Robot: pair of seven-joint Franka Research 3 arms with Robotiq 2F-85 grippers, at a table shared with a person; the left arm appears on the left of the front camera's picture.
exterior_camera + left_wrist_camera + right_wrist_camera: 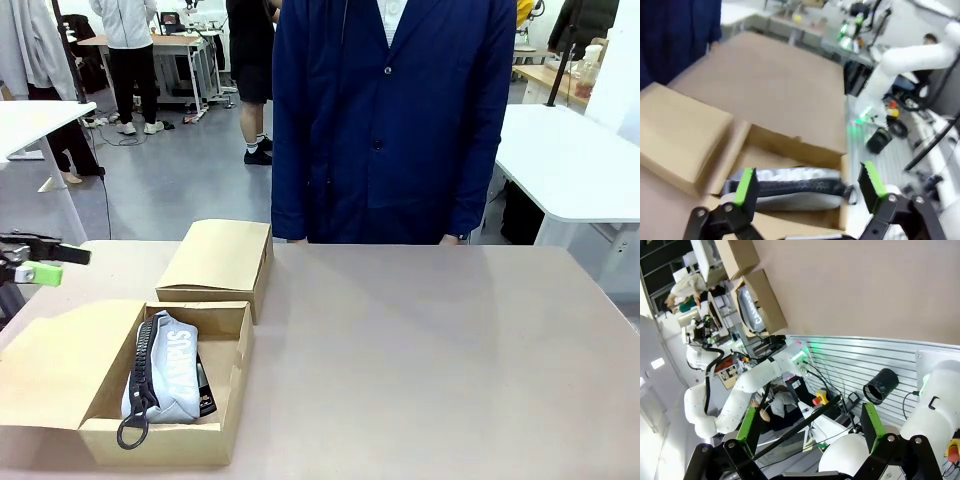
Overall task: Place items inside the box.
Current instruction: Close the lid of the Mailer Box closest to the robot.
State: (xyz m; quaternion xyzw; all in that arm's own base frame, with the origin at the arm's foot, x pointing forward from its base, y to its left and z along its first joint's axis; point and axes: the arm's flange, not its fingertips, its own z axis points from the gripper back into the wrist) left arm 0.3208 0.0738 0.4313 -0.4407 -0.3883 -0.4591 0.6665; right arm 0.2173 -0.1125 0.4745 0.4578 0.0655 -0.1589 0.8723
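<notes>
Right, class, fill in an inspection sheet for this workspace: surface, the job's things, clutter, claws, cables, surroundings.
Surface: beige table, bare across its middle and right.
Job's things: open cardboard box at the near left corner, flaps spread; grey-blue zip pouch with white lettering lies inside on something dark, its black zip pull over the box's front wall.
Clutter: a closed cardboard box behind the open one.
Claws: left claw open, empty, above the box; right claw open, empty, off the table.
Cables: floor cables behind the person; more by the robot's base.
Surroundings: person in a navy coat at the far edge; white tables behind.
</notes>
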